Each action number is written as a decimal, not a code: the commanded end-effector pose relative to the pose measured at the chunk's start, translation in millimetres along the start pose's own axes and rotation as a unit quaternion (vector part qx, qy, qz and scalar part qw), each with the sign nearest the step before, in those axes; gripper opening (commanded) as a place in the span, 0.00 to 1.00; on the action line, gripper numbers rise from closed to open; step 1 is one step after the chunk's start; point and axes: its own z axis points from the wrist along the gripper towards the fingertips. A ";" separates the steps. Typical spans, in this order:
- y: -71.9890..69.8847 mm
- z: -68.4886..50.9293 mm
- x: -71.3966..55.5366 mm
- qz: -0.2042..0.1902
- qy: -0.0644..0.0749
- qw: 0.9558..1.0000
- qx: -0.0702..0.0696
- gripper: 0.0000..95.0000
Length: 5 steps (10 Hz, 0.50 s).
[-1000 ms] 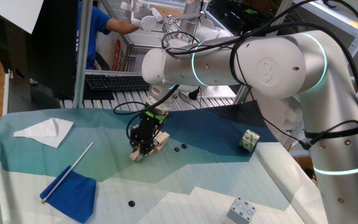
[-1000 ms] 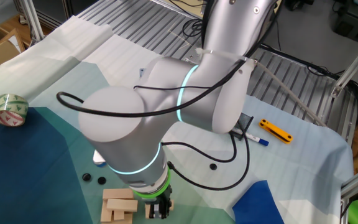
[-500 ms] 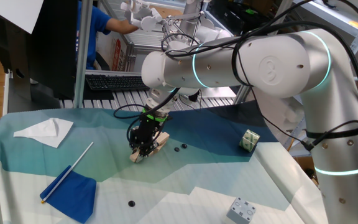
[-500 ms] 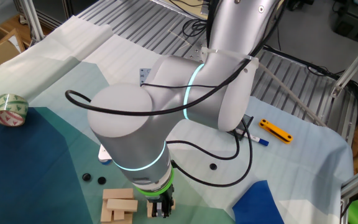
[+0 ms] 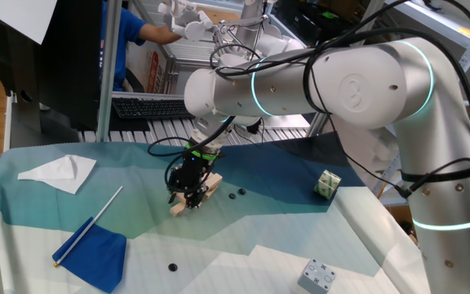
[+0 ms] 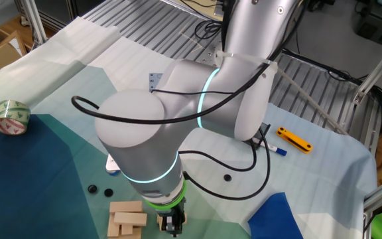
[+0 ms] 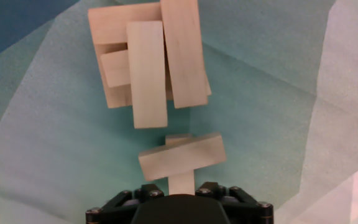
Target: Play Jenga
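Since a second ago the tool [image 5: 188,193] has shifted slightly toward the near-left side of the desk [image 5: 243,237], while everything on the cloth has stayed put. Its fingers are at a small pair of crossed wooden blocks [image 7: 180,159]: one lies crosswise just ahead of the fingertips, and a second runs lengthwise beneath it, back toward the tool. Right in front of the tool, a short gap beyond the crossed pair, sits the Jenga [image 7: 148,56] stack, its top pieces laid somewhat unevenly and two long blocks pointing back toward the tool. In the other fixed view the stack [image 6: 127,218] rests on the cloth just beside the tool [image 6: 172,222]. Well off to the tool's far side stands a small green-and-white roll of tape, and a grey metal block [image 5: 317,276] lies near the desk's front edge.
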 end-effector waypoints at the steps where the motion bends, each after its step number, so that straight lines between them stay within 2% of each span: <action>1: -2.4 -4.4 5.3 -0.009 0.003 1.000 -0.002 0.60; 3: -3.2 -8.7 9.0 -0.025 0.003 1.000 -0.002 0.60; 4: -5.8 -16.1 10.2 -0.053 0.004 0.999 -0.003 0.40; 5: -7.9 -21.1 9.4 -0.078 0.003 0.997 -0.004 0.00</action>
